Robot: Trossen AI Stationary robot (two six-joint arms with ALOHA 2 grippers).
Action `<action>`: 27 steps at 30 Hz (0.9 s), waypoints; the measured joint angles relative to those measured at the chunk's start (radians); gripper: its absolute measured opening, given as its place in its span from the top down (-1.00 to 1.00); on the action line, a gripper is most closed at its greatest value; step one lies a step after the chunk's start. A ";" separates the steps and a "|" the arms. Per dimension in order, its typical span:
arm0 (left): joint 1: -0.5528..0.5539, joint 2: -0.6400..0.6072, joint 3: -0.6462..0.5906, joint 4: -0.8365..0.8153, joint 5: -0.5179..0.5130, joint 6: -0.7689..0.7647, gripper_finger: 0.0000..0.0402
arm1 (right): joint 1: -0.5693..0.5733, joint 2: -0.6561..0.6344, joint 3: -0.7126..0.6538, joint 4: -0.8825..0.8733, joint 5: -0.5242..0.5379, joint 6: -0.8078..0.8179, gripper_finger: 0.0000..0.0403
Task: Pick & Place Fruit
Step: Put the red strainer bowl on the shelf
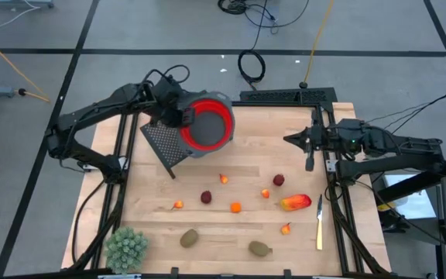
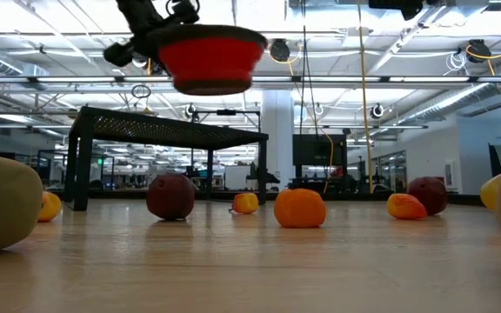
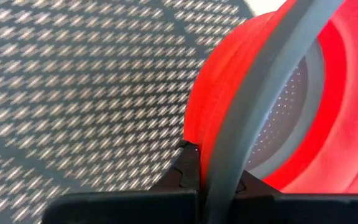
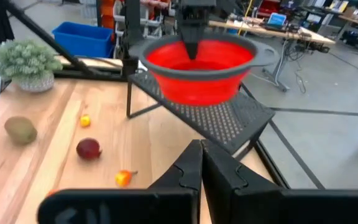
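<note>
I have the left gripper [image 3: 213, 180] with its jaws clamped on the red colander [image 1: 206, 124] rim, above the mesh rack [image 1: 163, 142]. The fruit [image 1: 235, 207] lies scattered on the counter [image 1: 254, 155]. Right gripper [image 4: 202, 163], jaws closed and empty, must open to pick.

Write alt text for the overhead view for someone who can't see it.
The left gripper holds a red bowl by its rim above a black mesh rack, with small toy fruit scattered over the wooden table. The right gripper, shut and empty, waits at the right edge.
</note>
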 joint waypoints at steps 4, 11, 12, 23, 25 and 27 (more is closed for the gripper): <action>0.000 -0.001 0.038 -0.123 -0.001 0.071 1.00 | 0.000 -0.031 0.000 -0.042 -0.031 0.006 1.00; 0.000 -0.035 0.040 -0.284 -0.001 0.163 1.00 | 0.000 -0.075 0.000 -0.078 -0.051 0.006 1.00; 0.000 -0.047 0.040 -0.295 -0.001 0.163 1.00 | 0.000 -0.077 0.000 -0.082 -0.052 0.006 1.00; 0.004 -0.207 0.038 -0.351 -0.076 0.158 1.00 | 0.000 -0.078 0.000 -0.096 -0.052 0.006 1.00; 0.012 -0.225 0.038 -0.356 -0.081 0.153 1.00 | 0.000 -0.078 0.000 -0.096 -0.051 0.006 1.00; 0.021 -0.231 0.038 -0.359 -0.081 0.154 1.00 | 0.000 -0.078 0.000 -0.096 -0.050 0.006 1.00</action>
